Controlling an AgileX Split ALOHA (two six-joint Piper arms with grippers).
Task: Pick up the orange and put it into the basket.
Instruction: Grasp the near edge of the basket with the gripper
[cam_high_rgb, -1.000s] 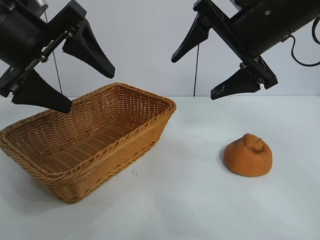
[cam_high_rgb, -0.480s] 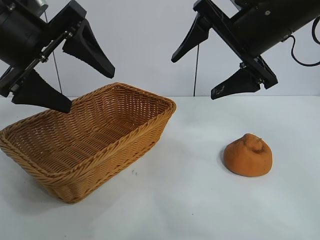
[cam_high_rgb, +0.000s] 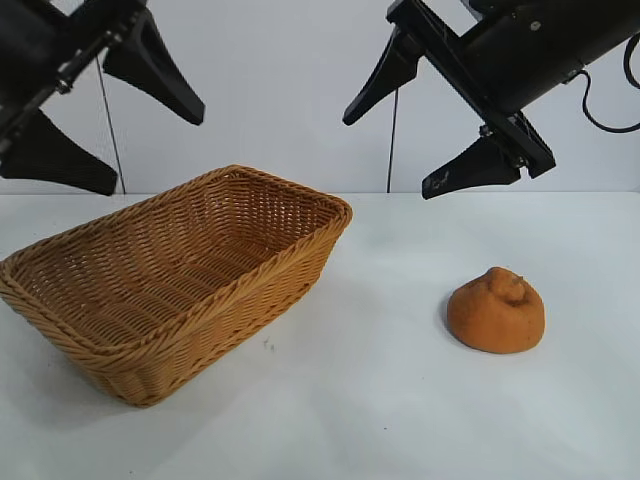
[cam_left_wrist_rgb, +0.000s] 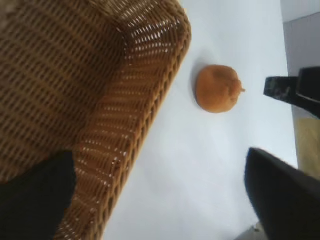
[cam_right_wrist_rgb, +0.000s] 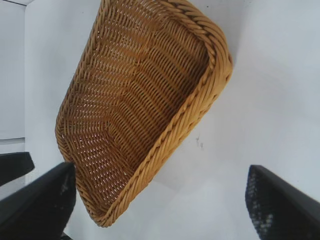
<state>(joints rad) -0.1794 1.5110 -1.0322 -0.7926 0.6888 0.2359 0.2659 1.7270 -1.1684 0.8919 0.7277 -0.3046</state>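
Black right claw (cam_high_rgb: 432, 145) hangs high above the white surface (cam_high_rgb: 380, 400), fingers spread wide, nothing between them, angled down toward the middle of the scene. Left claw (cam_high_rgb: 110, 115) also spread wide and empty, up over the near-left end of the basket (cam_high_rgb: 255, 270), partly cut off by the frame edge in the exterior view. Orange (cam_high_rgb: 496, 311) sits alone on the surface below and slightly outward of the right claw, knobby bump up, well apart from the basket, no contact with either claw. Basket is empty, tan wicker, set at an angle on the left half of the surface. Task looks not yet started: no grasp made. Risks, as I judge them: fruit is lumpy and domed, so an off-centre close could squeeze it sideways and roll it off across the surface; bump on top may tip the pinch. Carry toward the basket could clip the flared braided rim or meet the left claw hovering over it.
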